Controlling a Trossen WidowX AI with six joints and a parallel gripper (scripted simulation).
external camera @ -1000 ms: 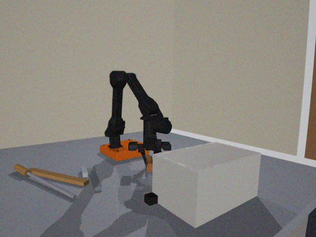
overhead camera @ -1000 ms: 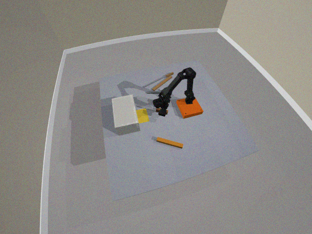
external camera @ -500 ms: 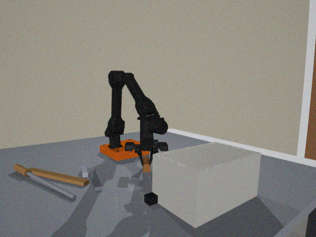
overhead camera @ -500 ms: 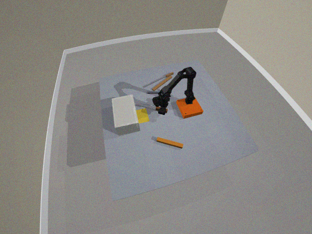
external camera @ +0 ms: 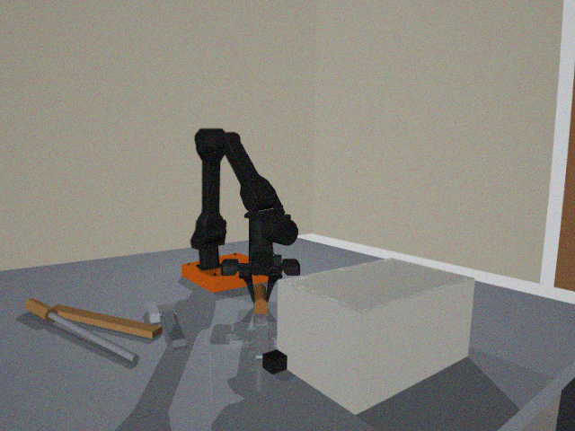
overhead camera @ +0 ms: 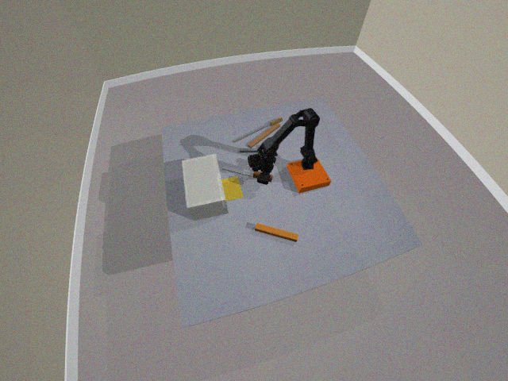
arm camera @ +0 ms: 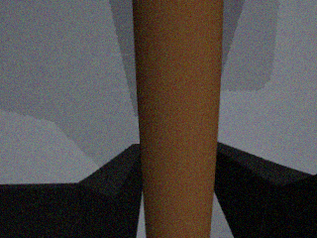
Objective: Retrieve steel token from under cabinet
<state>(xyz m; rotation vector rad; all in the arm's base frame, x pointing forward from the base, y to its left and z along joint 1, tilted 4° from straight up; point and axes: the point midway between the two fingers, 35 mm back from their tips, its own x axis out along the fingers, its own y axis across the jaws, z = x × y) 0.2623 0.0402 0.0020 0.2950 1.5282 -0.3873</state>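
Observation:
My gripper (overhead camera: 263, 177) (external camera: 261, 295) (arm camera: 173, 151) is shut on the round wooden handle (external camera: 260, 307) (arm camera: 178, 74) of a thin metal tool. The tool's rod (overhead camera: 237, 172) reaches toward the cabinet (overhead camera: 201, 180) (external camera: 385, 334), its far end beside the cabinet's front near the back corner of the yellow marked area (overhead camera: 232, 190). How high the rod's end is, and its shape, I cannot tell. The marked area lies against the cabinet's front. The steel token is not visible in any view, and the vent slots do not show.
A wooden-handled rod (overhead camera: 252, 132) (external camera: 92, 337) and a wooden stick (overhead camera: 263, 135) (external camera: 106, 321) lie on the far side. A grey bar (overhead camera: 248, 150) lies nearer. An orange-handled tool (overhead camera: 275, 232) lies opposite. A black cube (external camera: 274, 361) is beside the cabinet's corner.

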